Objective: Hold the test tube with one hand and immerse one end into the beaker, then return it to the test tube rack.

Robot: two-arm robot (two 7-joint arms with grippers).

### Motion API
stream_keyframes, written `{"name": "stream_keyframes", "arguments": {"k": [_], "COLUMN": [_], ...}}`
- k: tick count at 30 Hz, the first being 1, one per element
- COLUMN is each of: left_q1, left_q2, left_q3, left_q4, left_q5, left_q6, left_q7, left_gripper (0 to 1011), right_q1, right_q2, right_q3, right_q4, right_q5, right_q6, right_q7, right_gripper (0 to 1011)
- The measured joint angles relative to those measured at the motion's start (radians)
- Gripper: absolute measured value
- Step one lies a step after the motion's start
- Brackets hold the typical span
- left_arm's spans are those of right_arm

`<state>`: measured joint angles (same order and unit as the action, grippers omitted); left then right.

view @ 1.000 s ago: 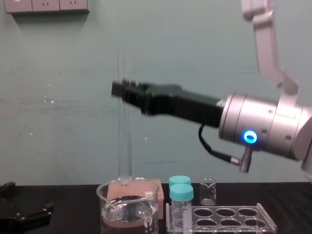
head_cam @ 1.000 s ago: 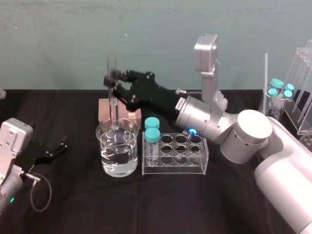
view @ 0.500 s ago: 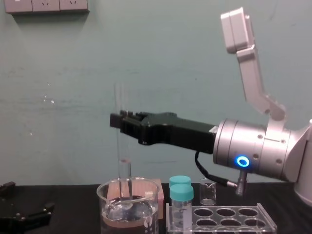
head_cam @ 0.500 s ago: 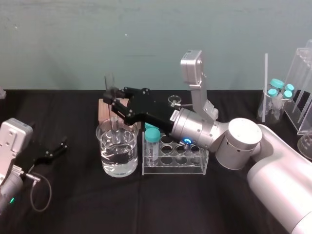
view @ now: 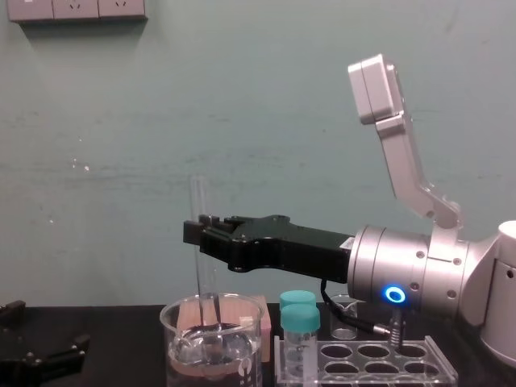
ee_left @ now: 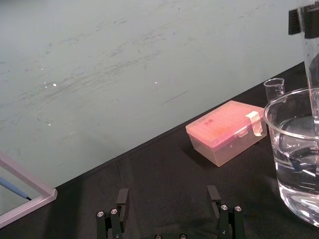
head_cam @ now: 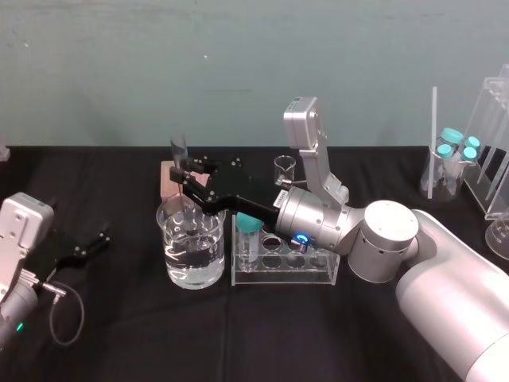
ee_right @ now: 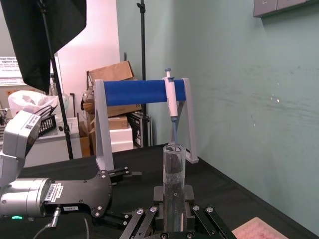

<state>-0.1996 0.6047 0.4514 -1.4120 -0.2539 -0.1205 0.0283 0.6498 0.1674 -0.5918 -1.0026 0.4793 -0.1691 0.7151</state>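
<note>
The black right gripper [view: 193, 234] is pinching the long, thin clear glass test tube [view: 197, 197] mid-length, upright. Its rounded end is sitting inside the wide clear glass beaker [head_cam: 191, 267], at nine o'clock from the low clear acrylic rack [head_cam: 314, 274]. The tube is light, slick and fragile, so gentle mid-length pressure seems wise. The left gripper [head_cam: 89, 245] is idling at eight o'clock, fingers spread.

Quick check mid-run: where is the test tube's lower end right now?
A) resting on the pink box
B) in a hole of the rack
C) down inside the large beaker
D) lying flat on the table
C: the right gripper holds the test tube near upright, and its lower end passes below the rim of the beaker; the left gripper sits parked at the far left.
</note>
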Motion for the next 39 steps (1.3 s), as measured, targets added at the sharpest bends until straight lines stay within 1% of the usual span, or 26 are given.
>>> {"name": "stream_keyframes", "arguments": {"k": [11, 39], "left_q1": [0.0, 0.0], "left_q2": [0.0, 0.0], "left_q3": [0.0, 0.0], "left_q4": [0.0, 0.0], "left_q5": [0.0, 0.0], "left_q6": [0.0, 0.0], "left_q7": [0.0, 0.0], "left_gripper": [1000, 1000], "right_q1": [0.0, -0.008], "right_q2": [-0.004, -0.001], "right_q3": [0.008, 0.019], "right_q4": [0.012, 0.014], "right_q5": [-0.007, -0.012], "right_q6": [0.003, 0.011], "right_q7": [0.0, 0.001], "right_gripper": [225, 225]}}
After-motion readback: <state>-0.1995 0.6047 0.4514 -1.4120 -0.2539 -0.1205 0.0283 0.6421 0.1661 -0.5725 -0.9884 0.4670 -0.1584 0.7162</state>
